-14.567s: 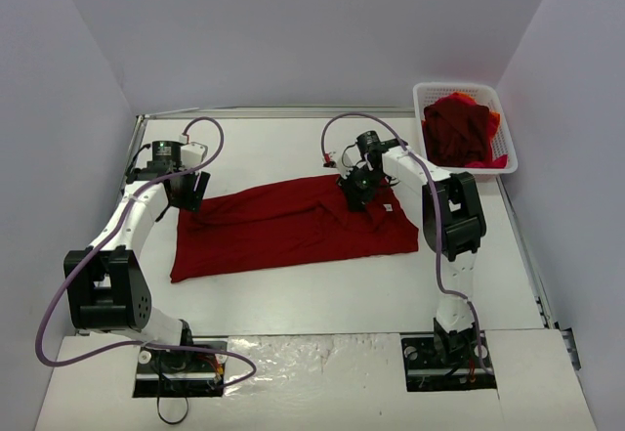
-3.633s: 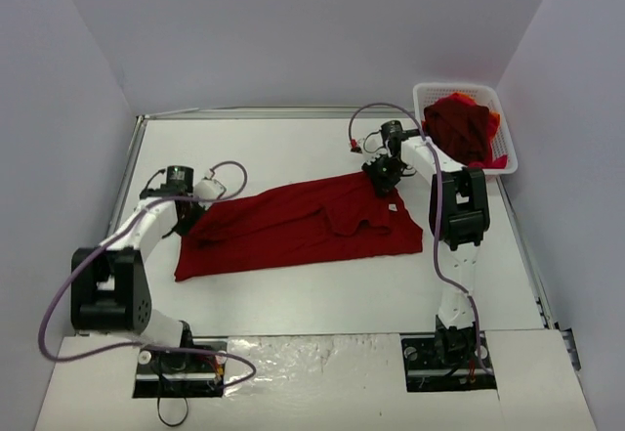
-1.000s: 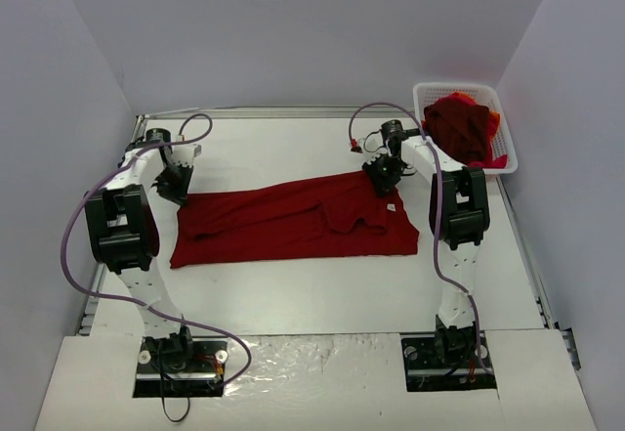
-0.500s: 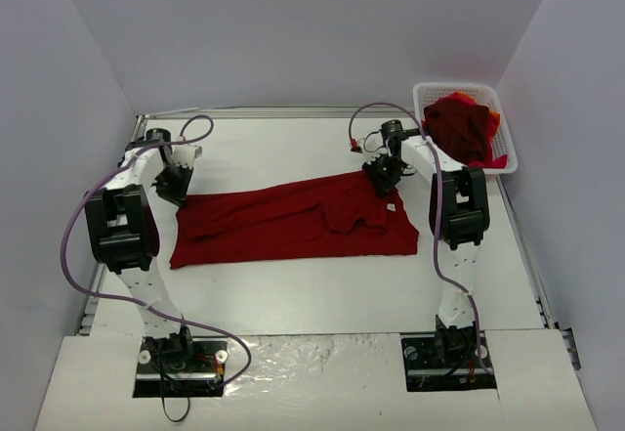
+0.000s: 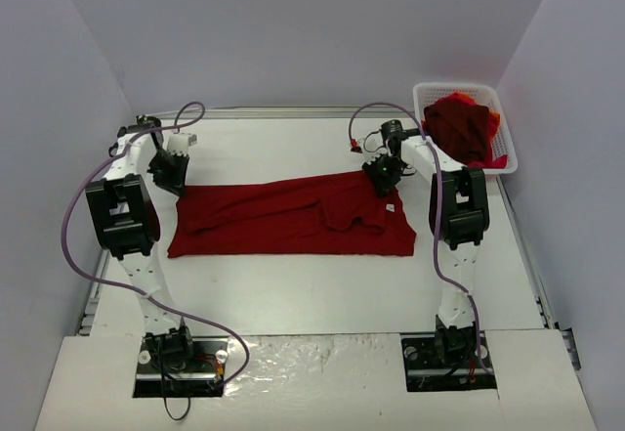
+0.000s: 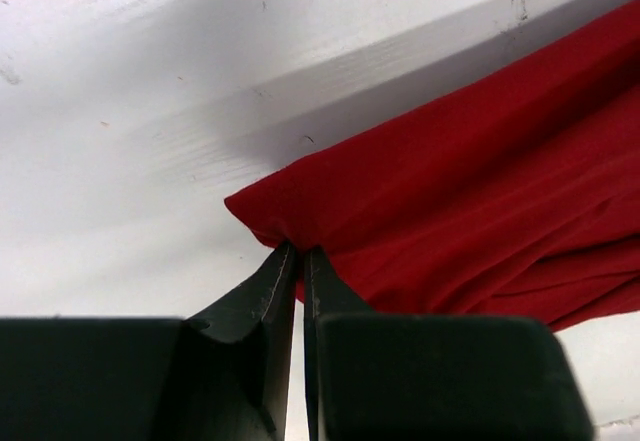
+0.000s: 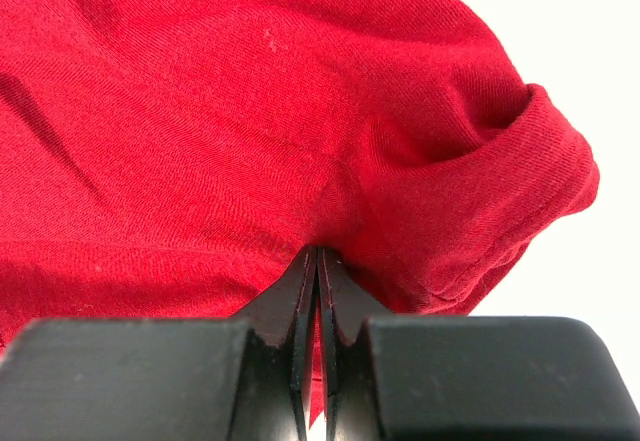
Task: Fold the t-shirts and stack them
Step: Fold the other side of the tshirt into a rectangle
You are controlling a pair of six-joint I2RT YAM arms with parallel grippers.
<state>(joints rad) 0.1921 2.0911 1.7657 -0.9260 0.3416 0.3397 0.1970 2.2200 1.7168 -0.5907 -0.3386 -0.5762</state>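
White arms [image 5: 451,289], black joint housings [image 5: 122,221], purple cables [image 5: 65,226]; left pincer [image 6: 296,251], right pincer [image 7: 316,253] black, tapered fingers [image 6: 262,301]

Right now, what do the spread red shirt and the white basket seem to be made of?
The spread t-shirt: soft matte knit cloth, perhaps cotton; the right wrist view shows fine knit texture and limp folds. The basket: probably stiff white plastic, judging by its thin openwork walls; the finish is too small to tell.
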